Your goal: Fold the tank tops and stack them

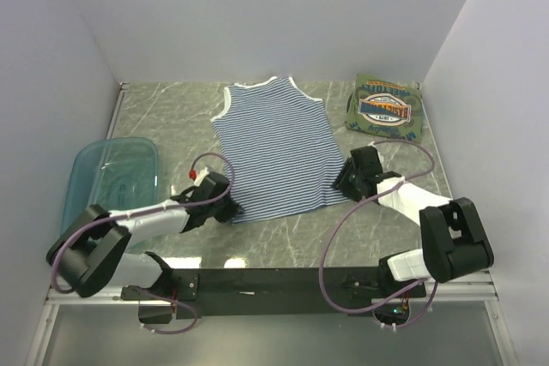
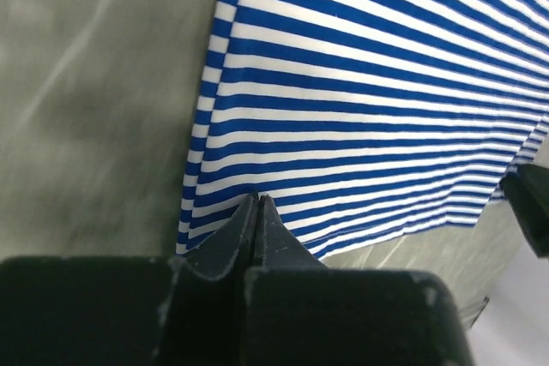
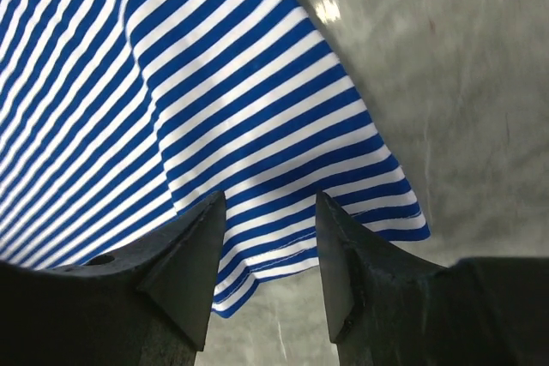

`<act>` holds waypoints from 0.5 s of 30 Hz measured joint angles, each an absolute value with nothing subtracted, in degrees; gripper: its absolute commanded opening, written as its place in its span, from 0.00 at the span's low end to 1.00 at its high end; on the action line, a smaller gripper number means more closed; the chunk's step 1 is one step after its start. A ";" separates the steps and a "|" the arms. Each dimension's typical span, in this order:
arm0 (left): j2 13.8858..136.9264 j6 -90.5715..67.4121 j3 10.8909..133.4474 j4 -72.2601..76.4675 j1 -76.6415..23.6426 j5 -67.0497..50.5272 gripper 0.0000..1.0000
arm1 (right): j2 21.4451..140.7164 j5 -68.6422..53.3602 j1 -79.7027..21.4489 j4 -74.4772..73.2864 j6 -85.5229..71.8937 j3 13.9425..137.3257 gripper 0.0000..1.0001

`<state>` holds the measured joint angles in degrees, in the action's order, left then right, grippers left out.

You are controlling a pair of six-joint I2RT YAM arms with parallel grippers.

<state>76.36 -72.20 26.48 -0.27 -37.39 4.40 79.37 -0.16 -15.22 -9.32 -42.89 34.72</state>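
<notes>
The navy-and-white striped tank top (image 1: 274, 147) lies spread flat mid-table, neck toward the back. My left gripper (image 1: 226, 203) is at its near-left hem corner. In the left wrist view its jaws (image 2: 257, 201) are pressed shut over the striped cloth (image 2: 360, 100), with no cloth showing between them. My right gripper (image 1: 348, 179) is at the near-right hem corner. It is open (image 3: 270, 205) just above the hem (image 3: 283, 237), empty. The olive-green top (image 1: 386, 107) with the oval graphic lies folded at the back right. The plain teal-blue top is not clearly in view.
A translucent teal plastic tub (image 1: 111, 179) stands at the left edge, next to my left arm. White walls close the table on the left, back and right. The marbled grey tabletop (image 1: 171, 126) is bare between tub and striped top.
</notes>
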 measured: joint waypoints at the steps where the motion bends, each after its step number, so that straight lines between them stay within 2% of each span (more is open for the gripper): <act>1: 75.18 -72.79 25.69 -0.89 -37.98 4.29 0.01 | 78.59 -0.49 -15.20 -9.76 -43.24 34.15 0.53; 10: 61.98 -76.14 20.67 -13.26 -45.45 1.93 0.01 | 61.63 -0.78 -15.16 -20.58 -47.62 26.41 0.53; 13: 57.71 -75.96 20.71 -17.87 -46.11 1.63 0.13 | 56.14 -1.13 -15.14 -23.27 -47.05 26.13 0.51; 14: 56.03 -75.72 21.19 -19.77 -46.11 1.67 0.22 | 53.91 -1.39 -15.20 -23.94 -46.54 26.17 0.50; 15: 55.07 -75.42 21.74 -21.02 -46.11 1.74 0.26 | 52.38 -1.54 -15.90 -24.53 -46.37 26.33 0.50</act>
<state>55.07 -75.42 21.74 -21.02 -46.11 1.74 52.38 -1.54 -15.90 -24.53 -46.37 26.33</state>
